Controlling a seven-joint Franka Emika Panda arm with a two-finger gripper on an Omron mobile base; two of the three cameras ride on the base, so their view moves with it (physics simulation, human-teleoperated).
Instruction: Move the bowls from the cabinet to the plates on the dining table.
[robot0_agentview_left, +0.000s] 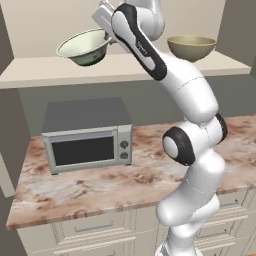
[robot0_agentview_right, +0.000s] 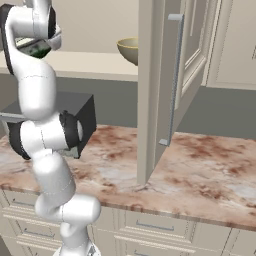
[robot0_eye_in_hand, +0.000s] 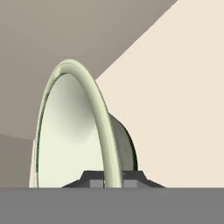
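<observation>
Grey microwave (robot0_agentview_left: 89, 136) on marbled counter (robot0_agentview_left: 100, 187)

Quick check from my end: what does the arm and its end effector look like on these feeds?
The arm is glossy white, built of rounded tubular links with black joint bands and a black round cap at the elbow. A black strip on the upper link carries small white lettering. No loose cables show. The end effector has two small dark grey, blocky finger tips.

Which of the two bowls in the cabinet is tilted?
The wide cream-white bowl on the left, its rim gripped by the pincer. The smaller olive-tan bowl stands level on the shelf.
</observation>
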